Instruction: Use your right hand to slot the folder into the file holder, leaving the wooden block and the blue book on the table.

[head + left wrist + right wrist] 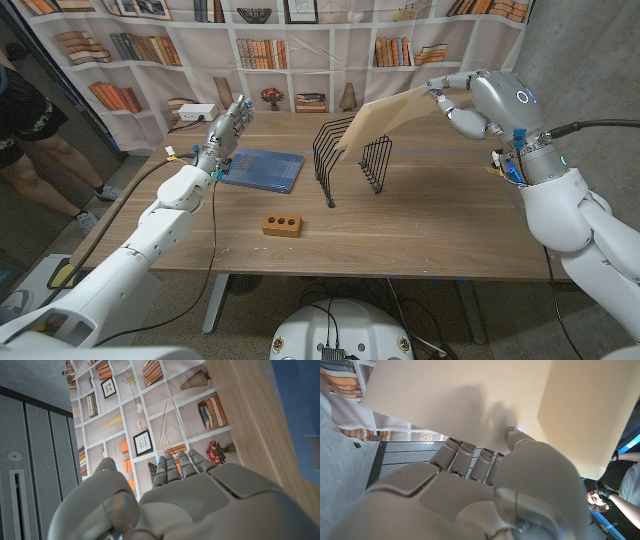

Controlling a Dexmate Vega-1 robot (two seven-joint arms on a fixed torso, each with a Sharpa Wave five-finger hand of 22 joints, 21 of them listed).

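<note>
- My right robot hand (447,97) pinched the tan folder (385,118) up in the air.
- The folder tilted down, and its low corner sat at the top of the black wire file holder (350,155).
- My left robot hand (226,127) was raised near the blue book (262,169), fingers close together, holding nothing.
- The wooden block (282,224) lay on the worktop (420,230), nearer to me than the book.

A printed fabric backdrop of white bookshelves (280,50) hangs behind the brown wooden table (400,225). A grey concrete wall (580,50) stands beside the backdrop.
</note>
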